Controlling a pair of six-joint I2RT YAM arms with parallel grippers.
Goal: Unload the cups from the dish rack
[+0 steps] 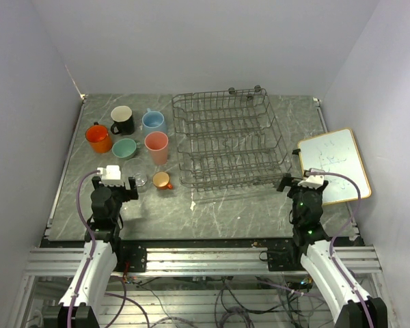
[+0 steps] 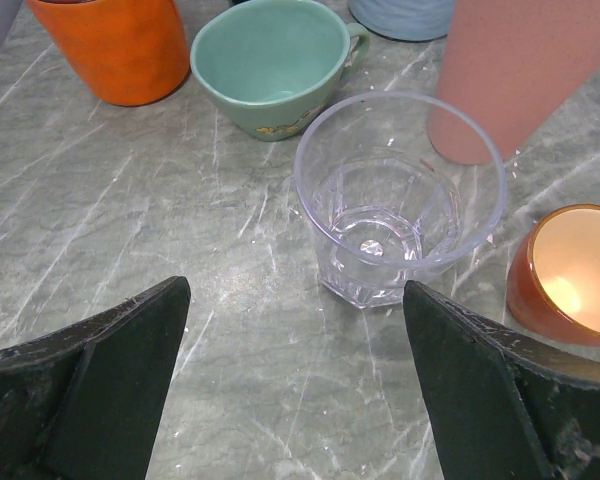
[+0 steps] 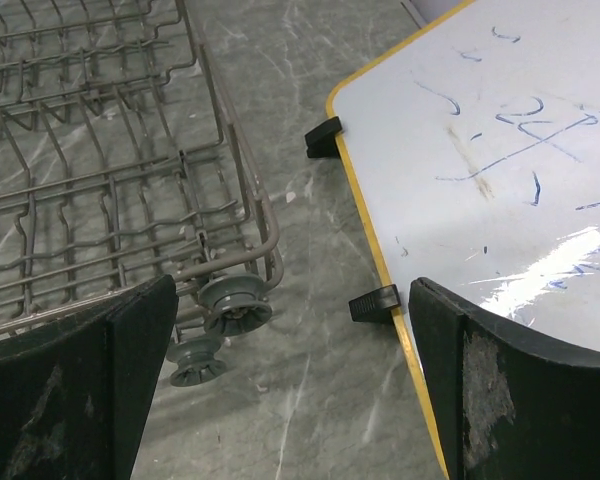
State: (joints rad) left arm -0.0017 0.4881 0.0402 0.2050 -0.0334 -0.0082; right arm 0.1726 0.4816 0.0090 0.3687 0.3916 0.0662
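The grey wire dish rack stands mid-table with no cup in it. The cups stand on the table to its left: orange mug, black mug, light blue mug, pale green cup, pink tumbler, clear glass and tiny orange cup. My left gripper is open and empty, just short of the clear glass. My right gripper is open and empty over bare table by the rack's near right corner.
A white board with a yellow-wood frame lies right of the rack, its edge close to my right finger. The rack's two small wheels sit at its corner. Grey walls close in on both sides.
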